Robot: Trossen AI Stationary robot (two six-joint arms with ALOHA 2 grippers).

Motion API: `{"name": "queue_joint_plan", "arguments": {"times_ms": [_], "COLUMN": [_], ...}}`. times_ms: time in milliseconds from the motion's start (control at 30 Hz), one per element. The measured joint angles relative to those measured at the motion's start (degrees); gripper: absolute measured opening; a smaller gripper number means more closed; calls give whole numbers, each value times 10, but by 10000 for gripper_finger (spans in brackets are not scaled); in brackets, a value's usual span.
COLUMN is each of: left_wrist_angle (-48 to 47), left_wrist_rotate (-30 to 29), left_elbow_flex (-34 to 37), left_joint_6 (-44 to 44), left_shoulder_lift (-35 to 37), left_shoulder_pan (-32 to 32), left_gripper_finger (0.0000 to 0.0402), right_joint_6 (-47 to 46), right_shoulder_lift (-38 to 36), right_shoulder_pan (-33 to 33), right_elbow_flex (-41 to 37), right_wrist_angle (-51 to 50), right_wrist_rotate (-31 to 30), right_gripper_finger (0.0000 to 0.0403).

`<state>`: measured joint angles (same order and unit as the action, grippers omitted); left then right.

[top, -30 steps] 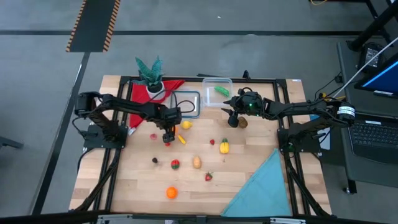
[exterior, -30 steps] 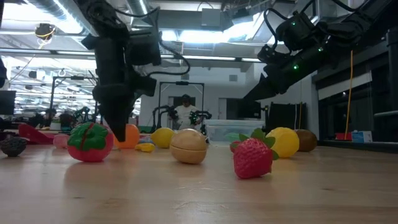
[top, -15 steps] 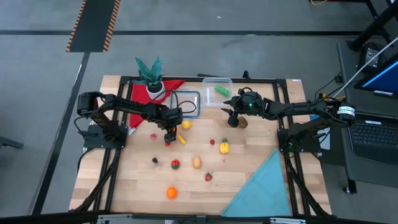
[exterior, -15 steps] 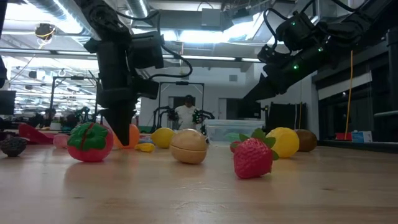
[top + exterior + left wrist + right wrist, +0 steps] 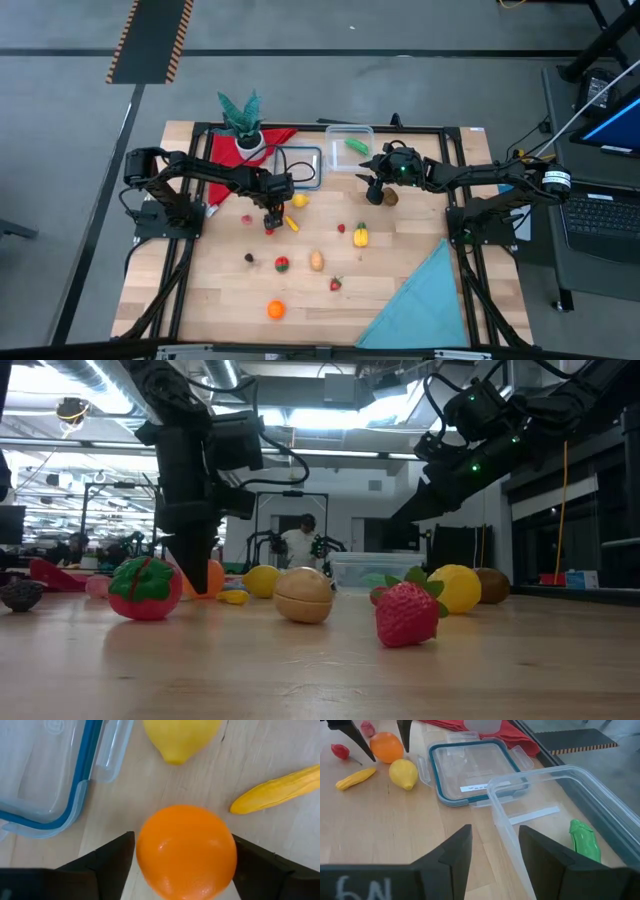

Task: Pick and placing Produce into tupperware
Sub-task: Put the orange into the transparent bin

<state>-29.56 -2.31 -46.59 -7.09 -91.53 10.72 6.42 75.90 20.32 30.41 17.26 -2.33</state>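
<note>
Left gripper at centre-left of the high view, fingers spread wide either side of an orange, contact not discernible. Right gripper part-open, empty, beside the tupperware at upper centre, which holds a green vegetable. Remaining produce scattered over the table.

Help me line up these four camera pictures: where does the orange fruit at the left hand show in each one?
High view: mostly hidden under the left hand.
Low view: orange fruit peeks out right behind the dark hand.
Left wrist view: orange fruit fills the centre between the two fingers.
Right wrist view: upper left, between two dark fingers.
Shared landmark: the lemon beside it.
</note>
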Motion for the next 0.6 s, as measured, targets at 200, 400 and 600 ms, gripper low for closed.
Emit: {"name": "queue_joint_plan", "arguments": {"times_ms": [200, 400, 600], "left_wrist_angle": [-4, -12, -12], "left_wrist_rotate": [0, 0, 0], "left_elbow_flex": [0, -1, -1], "left_joint_6": [0, 0, 1], "left_shoulder_lift": [0, 1, 1], "left_shoulder_pan": [0, 0, 0], "left_gripper_finger": [238, 238, 238], "right_joint_6": [-1, -1, -7], "right_shoulder_lift": [0, 0, 0], "right_shoulder_pan": [0, 0, 0], "right_elbow_flex": [0, 0, 0], "right_wrist_angle": [0, 0, 0], "right_wrist_rotate": [0, 0, 2], "right_gripper_finger": [166, 166, 166]}}
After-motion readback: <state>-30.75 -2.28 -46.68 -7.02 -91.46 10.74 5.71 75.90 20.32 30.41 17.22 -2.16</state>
